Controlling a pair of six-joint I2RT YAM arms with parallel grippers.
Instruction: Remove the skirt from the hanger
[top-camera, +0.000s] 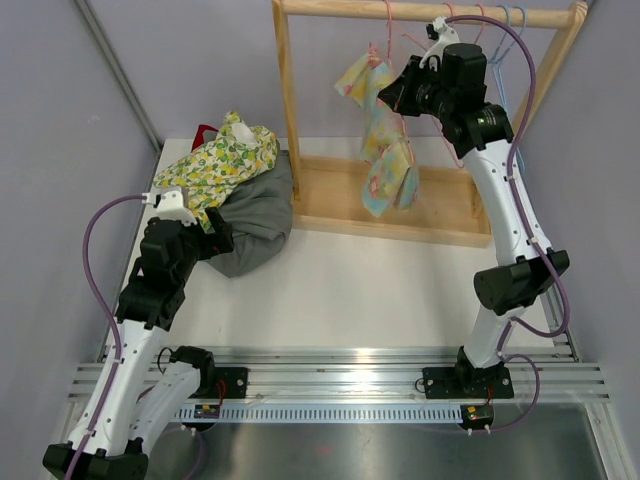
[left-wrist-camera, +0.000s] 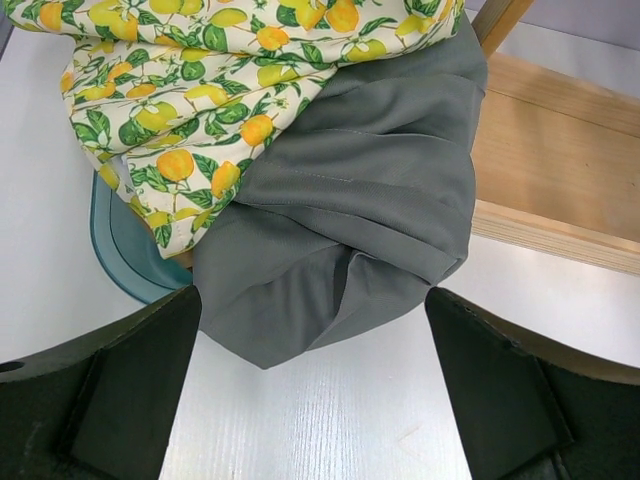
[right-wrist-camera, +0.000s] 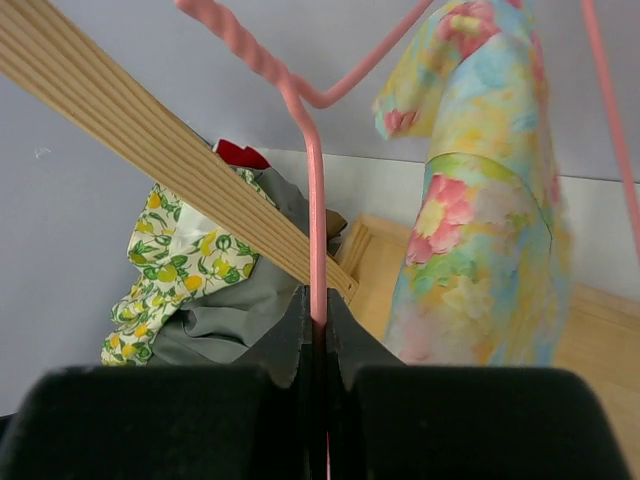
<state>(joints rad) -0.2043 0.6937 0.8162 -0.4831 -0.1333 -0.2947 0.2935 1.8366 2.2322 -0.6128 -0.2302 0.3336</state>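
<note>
A pastel floral skirt (top-camera: 385, 150) hangs from a pink wire hanger (top-camera: 390, 30) on the wooden rack's top rail. In the right wrist view the skirt (right-wrist-camera: 480, 230) drapes to the right of the hanger's pink wire (right-wrist-camera: 317, 200). My right gripper (right-wrist-camera: 318, 310) is shut on that wire, its jaws pressed to either side of it. From above, the right gripper (top-camera: 402, 95) sits high at the rack, just right of the skirt. My left gripper (left-wrist-camera: 310, 400) is open well above the table, in front of a grey cloth, holding nothing.
The wooden rack (top-camera: 285, 100) stands at the back on a wooden base (top-camera: 340, 195). A pile of a lemon-print cloth (top-camera: 225, 155) and a grey cloth (top-camera: 255, 225) lies back left over a teal object (left-wrist-camera: 120, 250). Light blue hangers (top-camera: 510, 30) hang at the rail's right end.
</note>
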